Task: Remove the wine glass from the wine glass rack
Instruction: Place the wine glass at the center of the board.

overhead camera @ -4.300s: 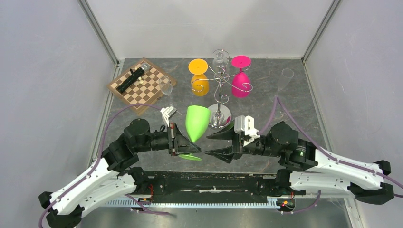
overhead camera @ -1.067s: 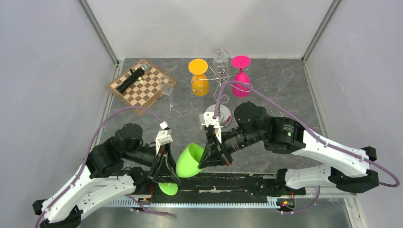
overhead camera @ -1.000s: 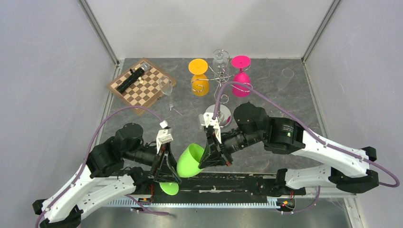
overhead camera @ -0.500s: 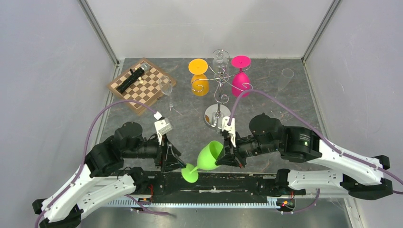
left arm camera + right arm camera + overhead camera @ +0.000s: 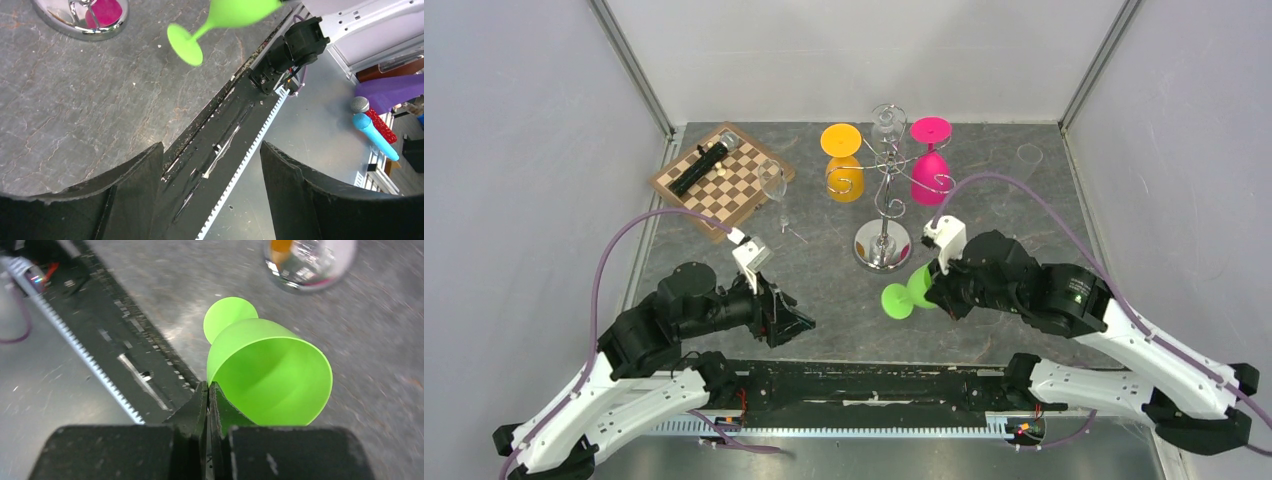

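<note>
Green glass (image 5: 270, 375) is tilting sideways off the rack (image 5: 886, 190), just near-right of its base. My right gripper (image 5: 207, 388) is pinching its rim, jaws clamped on the thin wall. From above, my arm (image 5: 1024, 290) is hiding its bowl. My left gripper (image 5: 211, 150) is gaping apart, holding nothing. On the rack, an orange glass (image 5: 842, 170) and a pink glass (image 5: 930, 170) are hanging upside down.

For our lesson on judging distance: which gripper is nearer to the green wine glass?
Right. The right gripper pinches the rim of the green wine glass; the left gripper is open and apart, beyond its foot.
</note>
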Available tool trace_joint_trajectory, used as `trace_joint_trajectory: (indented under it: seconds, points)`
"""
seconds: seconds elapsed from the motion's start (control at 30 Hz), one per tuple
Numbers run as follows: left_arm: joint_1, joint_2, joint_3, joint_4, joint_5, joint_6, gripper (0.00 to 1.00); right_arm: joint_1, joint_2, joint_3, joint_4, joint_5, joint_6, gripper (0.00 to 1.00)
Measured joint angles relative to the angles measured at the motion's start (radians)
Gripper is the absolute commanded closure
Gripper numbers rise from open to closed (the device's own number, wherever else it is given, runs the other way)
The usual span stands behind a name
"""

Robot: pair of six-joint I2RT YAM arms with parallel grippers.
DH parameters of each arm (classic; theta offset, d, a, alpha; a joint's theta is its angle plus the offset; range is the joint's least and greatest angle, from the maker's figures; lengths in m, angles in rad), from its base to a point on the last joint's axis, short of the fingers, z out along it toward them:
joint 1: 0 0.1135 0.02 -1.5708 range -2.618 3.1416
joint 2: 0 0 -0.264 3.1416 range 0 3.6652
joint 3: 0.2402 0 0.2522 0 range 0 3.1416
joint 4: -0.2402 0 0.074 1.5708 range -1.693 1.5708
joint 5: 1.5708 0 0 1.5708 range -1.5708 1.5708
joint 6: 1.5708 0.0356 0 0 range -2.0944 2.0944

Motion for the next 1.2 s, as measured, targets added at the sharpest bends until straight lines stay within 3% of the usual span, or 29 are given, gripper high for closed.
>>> trace_joint_trajectory:
  seconds: [0.13, 0.5, 0.9, 1.2]
  points:
    - [0.000, -0.010, -0.029, 0.013, -0.021, -0.024, 0.23, -0.149, -0.001, -0.014, -0.037, 0.038, -0.013, 1.00]
    - [0.000, -0.084, -0.059, 0.018, -0.069, -0.034, 0.22, -0.411, 0.018, -0.013, -0.053, 0.104, -0.043, 1.00]
    - [0.000, -0.121, -0.088, 0.019, -0.069, -0.033, 0.23, -0.762, 0.154, 0.071, -0.047, 0.052, -0.086, 1.00]
    - [0.000, -0.138, -0.122, 0.020, -0.069, -0.033, 0.23, -0.885, 0.267, 0.079, -0.037, 0.061, -0.098, 1.00]
